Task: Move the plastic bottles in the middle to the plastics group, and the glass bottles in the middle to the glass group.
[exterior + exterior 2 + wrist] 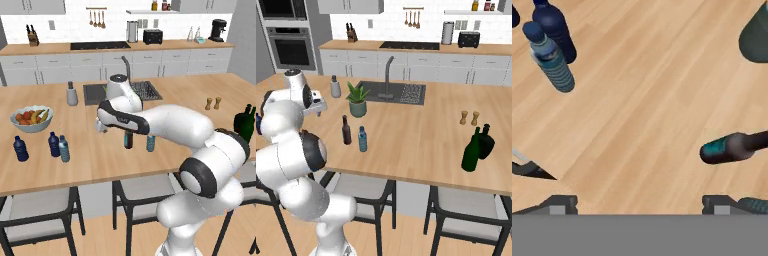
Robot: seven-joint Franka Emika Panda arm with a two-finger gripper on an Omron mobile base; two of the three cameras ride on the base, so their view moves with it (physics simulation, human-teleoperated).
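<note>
Left base view, light wood island counter (pixel 100 155), white kitchen cabinets (pixel 45 67) behind, gripper (pixel 639 202) jaws apart.

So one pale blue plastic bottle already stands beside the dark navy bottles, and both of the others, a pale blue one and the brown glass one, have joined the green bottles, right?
Not quite. The slim dark brown glass bottle and the second pale blue ribbed plastic bottle still stand mid-counter, far from the large dark green glass bottles, as the right base view shows. The first pale blue one does stand beside the squat navy bottles.
</note>
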